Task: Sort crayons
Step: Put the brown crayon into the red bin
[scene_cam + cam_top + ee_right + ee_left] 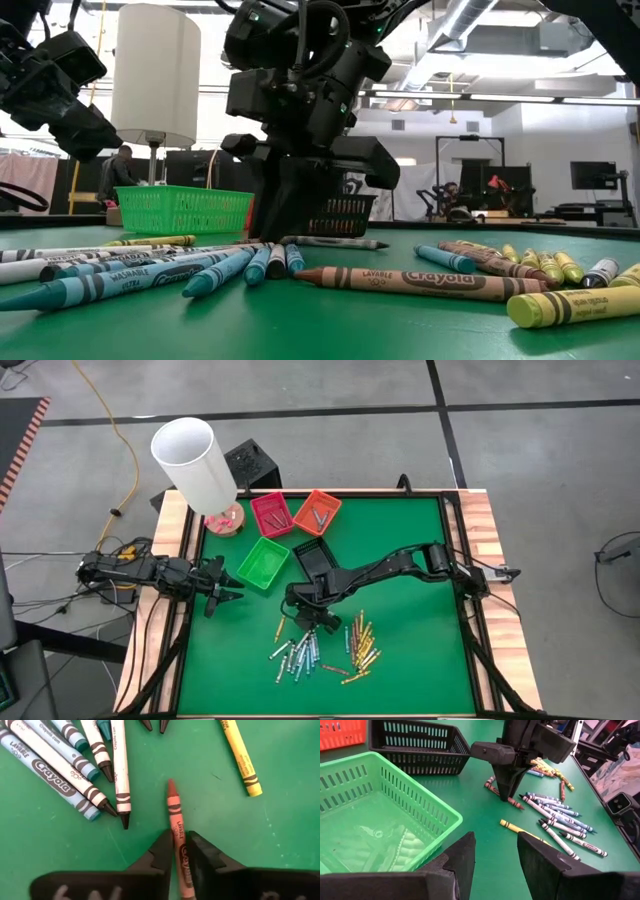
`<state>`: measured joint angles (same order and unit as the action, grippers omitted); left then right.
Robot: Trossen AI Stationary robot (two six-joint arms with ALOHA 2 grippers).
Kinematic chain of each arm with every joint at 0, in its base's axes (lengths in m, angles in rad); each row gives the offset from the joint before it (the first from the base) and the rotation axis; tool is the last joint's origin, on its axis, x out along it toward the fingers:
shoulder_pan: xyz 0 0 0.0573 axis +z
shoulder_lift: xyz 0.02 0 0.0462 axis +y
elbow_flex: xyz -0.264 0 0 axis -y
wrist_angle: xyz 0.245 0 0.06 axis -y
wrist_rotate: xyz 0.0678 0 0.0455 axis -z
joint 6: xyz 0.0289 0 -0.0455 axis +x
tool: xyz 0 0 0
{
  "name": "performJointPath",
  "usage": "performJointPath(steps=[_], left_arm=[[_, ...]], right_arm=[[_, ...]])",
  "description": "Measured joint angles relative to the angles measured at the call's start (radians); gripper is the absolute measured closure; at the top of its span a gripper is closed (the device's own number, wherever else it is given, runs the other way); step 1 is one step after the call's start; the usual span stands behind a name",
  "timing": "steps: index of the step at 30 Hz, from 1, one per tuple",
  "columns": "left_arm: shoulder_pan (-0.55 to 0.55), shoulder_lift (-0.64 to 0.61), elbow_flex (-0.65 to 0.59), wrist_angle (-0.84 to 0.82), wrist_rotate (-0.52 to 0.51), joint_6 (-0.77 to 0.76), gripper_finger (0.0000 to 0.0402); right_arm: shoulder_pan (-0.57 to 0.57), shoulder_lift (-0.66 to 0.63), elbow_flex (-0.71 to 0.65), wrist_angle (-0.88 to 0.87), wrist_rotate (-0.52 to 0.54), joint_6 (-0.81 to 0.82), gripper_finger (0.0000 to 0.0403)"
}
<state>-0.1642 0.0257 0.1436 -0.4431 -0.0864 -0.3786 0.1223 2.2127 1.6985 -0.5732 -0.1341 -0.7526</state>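
Several crayons (320,650) in blue, white, yellow and red-brown lie loose on the green mat (420,640) near the table's front. My right gripper (179,837) stands down among them, closing on a red-brown crayon (173,805); it also shows in the high view (312,622) and the low view (290,215). My left gripper (495,860) hangs open at the table's left edge (225,588), beside the green tray (263,562), with nothing between its fingers. My right gripper is closing on the red-brown crayon's two long sides (177,831) with its two fingers, about halfway along it. The fingers slant down from above. The crayon lies flat on the mat, its pointed end (171,784) sticking out beyond the fingertips.
Red (270,513), orange (317,512) and black (312,555) trays stand at the far middle of the mat, the green one left of them. A white cylinder (195,460) on a stand rises at the far left corner. Bare mat lies to the right.
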Motion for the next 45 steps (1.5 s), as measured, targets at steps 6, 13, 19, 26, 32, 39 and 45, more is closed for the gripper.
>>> performJointPath(steps=[6,13,19,26,32,39,45], left_arm=[[0.0,0.0,0.0,0.0,0.0,-0.001,0.0265],[0.0,0.0,0.0,0.0,-0.006,0.0,0.0265],[0.0,0.0,0.0,0.0,-0.008,0.0,0.0265],[0.0,0.0,0.0,0.0,-0.008,0.009,0.0265],[0.0,0.0,0.0,0.001,-0.011,0.018,0.0265],[0.0,0.0,0.0,0.001,-0.013,0.018,0.0265],[0.0,0.0,0.0,0.003,-0.027,0.018,0.0265]], right_arm=[[-0.002,0.0,0.0,0.0,0.0,0.057,0.0394],[-0.012,-0.005,0.0,0.003,0.0,0.164,0.0399],[-0.013,-0.019,0.014,0.004,0.008,0.206,0.04],[-0.019,-0.027,0.08,-0.001,0.006,0.235,0.0401],[-0.029,-0.028,0.135,-0.003,0.002,0.269,0.0401],[-0.041,-0.029,0.204,-0.004,-0.002,0.303,0.0401],[-0.05,-0.029,0.264,-0.005,-0.002,0.312,0.0401]])
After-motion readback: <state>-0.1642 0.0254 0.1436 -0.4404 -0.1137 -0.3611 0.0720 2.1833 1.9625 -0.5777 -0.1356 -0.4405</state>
